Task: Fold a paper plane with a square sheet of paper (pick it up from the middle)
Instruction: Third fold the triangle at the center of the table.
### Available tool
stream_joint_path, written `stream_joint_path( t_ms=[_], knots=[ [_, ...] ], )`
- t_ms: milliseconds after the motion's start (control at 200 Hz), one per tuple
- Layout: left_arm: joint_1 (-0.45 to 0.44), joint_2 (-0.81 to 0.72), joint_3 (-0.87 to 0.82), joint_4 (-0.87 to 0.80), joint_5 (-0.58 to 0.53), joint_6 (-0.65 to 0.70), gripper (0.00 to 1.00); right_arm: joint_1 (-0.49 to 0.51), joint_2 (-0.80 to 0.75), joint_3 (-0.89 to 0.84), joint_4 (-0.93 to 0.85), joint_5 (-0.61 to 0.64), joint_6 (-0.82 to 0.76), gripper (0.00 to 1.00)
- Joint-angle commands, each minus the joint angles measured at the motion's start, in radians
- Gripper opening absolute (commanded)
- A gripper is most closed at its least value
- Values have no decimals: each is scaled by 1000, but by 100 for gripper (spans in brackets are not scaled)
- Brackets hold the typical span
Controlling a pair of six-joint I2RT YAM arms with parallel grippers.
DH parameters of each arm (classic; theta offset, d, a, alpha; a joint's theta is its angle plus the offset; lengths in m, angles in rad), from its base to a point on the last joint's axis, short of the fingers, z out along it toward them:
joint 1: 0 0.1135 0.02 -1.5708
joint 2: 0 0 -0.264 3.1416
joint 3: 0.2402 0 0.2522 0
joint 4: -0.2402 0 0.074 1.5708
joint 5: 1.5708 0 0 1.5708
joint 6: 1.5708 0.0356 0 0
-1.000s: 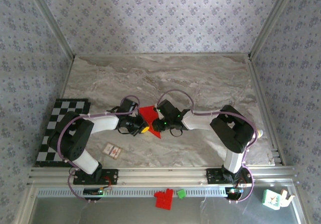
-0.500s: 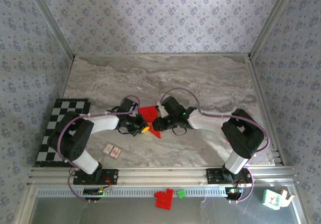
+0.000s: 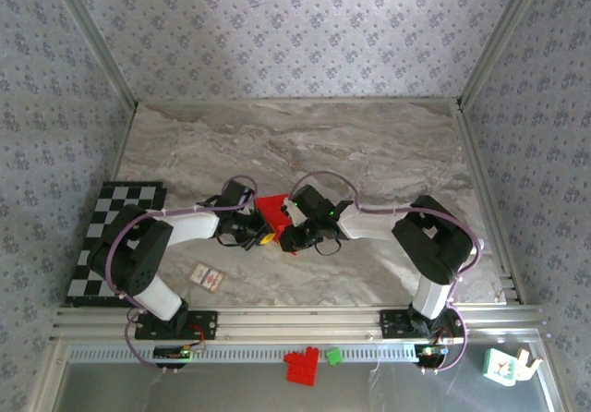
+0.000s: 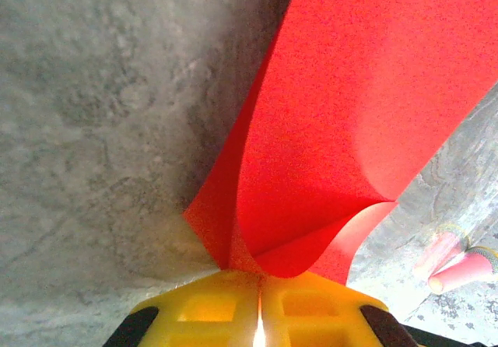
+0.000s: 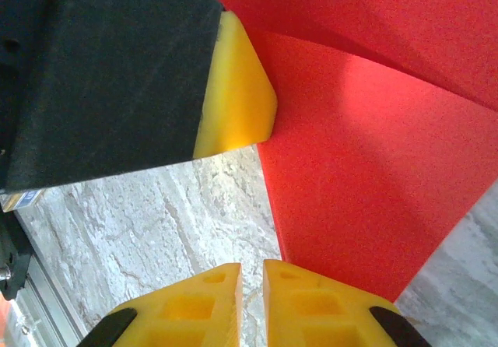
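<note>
The left tool (image 4: pixel 261 278) is closed tight on a bent bit of the red paper (image 4: pixel 334 129). The paper curls up over the worktop (image 3: pixel 369 144), between both tools. The right tool (image 5: pixel 250 275) is almost closed beside the paper's edge. It does not hold any. A hard pull could rip or crumple the paper.

Left arm (image 3: pixel 189 225) and right arm (image 3: pixel 374 220): white forearms between bulky black joint housings, lilac cables (image 3: pixel 319 175) looping along each, black base plates (image 3: pixel 175 325). The left tool (image 4: pixel 261 281) and right tool (image 5: pixel 251 273) end in moulded yellow fingers (image 5: pixel 307 308) with square recessed pockets.
</note>
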Motion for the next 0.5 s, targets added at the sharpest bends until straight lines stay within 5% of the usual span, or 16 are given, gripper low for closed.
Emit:
stream_joint_path(
  t_ms=[0,495],
  knots=[
    [-7,-7,-15,-51,-30,-13,9,7,23,29,-22,-21,-20,15],
    [-8,-91,-43,71,-12,-8,12,4,68,30,-33,-20,-23,15]
  ],
)
